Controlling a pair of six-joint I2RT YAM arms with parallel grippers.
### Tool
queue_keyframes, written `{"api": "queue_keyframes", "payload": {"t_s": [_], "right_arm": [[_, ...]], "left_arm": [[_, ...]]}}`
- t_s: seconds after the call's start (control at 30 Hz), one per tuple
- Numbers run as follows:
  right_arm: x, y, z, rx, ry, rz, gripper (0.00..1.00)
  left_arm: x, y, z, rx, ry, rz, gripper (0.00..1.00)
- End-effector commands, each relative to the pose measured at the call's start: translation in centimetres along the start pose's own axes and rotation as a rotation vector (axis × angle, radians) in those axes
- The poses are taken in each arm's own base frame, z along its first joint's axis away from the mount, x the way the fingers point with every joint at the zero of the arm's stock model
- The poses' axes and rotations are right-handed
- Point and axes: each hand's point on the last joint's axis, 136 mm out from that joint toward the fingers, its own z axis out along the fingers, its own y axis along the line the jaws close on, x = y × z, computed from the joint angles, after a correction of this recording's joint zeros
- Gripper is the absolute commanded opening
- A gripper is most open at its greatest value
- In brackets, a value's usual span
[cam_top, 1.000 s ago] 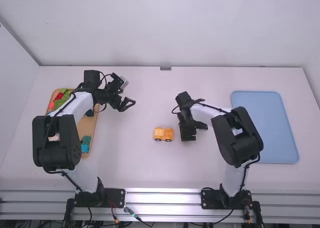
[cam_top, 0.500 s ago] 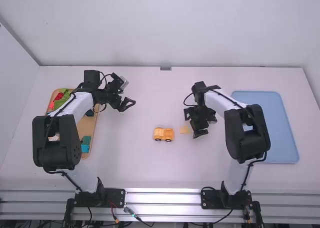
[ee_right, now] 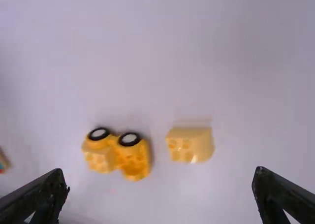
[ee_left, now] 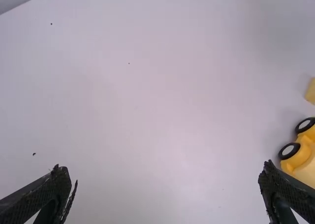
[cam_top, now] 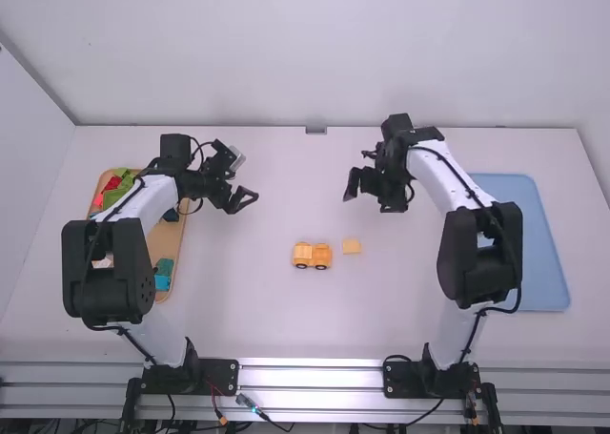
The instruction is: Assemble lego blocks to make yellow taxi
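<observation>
Pale walls [cam_top: 315, 52] stand at the left and behind your smooth, white bench [cam_top: 257, 324], which has a few dark specks in the left wrist view. At the far left, a wood-coloured tray [cam_top: 172, 248] with rounded corners bears red [cam_top: 112, 182], green [cam_top: 114, 198] and teal [cam_top: 162, 282] blocks, partly hidden under your left arm. To the right of that tray, your left hand [cam_top: 244, 201] is spread wide, its black fingers ridged in texture. Near the middle of the bench sits the yellow wheeled piece [cam_top: 312, 256], upright on black tyres with pale hubs; the right wrist view gives you its round studs. Just beside it, to the right and apart from it, lies a small, paler yellow block [cam_top: 352, 246], glossy, with round studs on one face. Farther up the bench, beyond that block, your right hand [cam_top: 371, 203] is also wide. At the far right is a flat, light blue tray [cam_top: 543, 262] with rounded corners, partly covered by your right arm. You have bare bench between your left hand and the wheeled piece, more between the two hands, and a strip in front of both yellow parts, reaching the silvery metal rail [cam_top: 310, 373] at the near edge.
</observation>
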Motion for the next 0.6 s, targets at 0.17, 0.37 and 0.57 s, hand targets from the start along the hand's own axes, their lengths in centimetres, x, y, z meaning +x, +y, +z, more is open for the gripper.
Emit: {"api": "queue_keyframes", "payload": {"t_s": [0.17,0.37,0.57], "right_arm": [[-4.0,-4.4,0.2,0.288,-0.145,-0.315,0.99],[-4.7,-4.1,0.6,0.292,-0.146,-0.586,0.99],[-1.9,2.5,1.0,-0.147,-0.192,-1.168,0.99]], "left_arm": [[-0.4,-0.8,-0.1,0.012,-0.027,0.04,0.99],[-0.1,-0.3,-0.2,-0.007,-0.032,0.044,0.99],[-0.4,0.0,-0.2,-0.017,-0.042,0.052,0.99]]}}
